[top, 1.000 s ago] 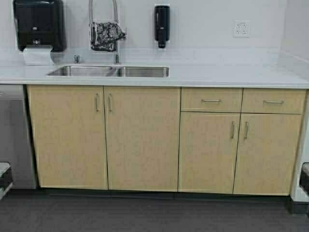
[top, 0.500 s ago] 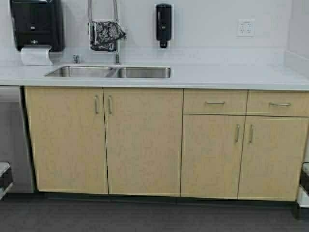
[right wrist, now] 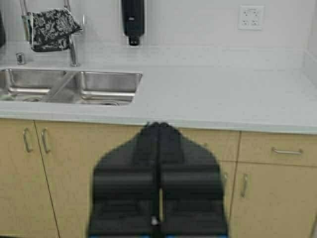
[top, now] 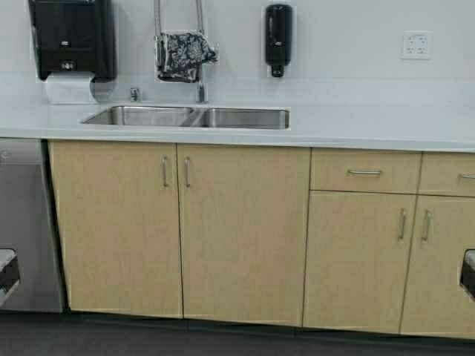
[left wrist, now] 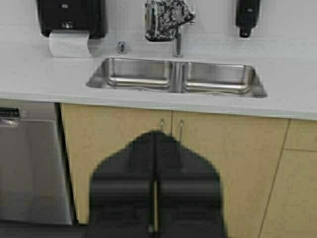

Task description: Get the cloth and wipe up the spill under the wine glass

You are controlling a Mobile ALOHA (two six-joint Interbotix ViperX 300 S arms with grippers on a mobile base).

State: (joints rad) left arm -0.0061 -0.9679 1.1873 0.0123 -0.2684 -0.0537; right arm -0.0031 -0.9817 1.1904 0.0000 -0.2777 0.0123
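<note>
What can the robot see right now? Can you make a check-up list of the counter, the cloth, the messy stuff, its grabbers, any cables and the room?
Surface: white counter, bare where visible, with a double steel sink.
Job's things: the cloth hangs over the faucet behind the sink; wine glass and spill nothing seen.
Clutter: nothing seen.
Grippers: left gripper and right gripper shut, both held low in front of the cabinets, holding nothing.
Cables: nothing seen.
Surroundings: paper towel dispenser, soap dispenser and outlet on the wall; dishwasher beside the cabinets.
</note>
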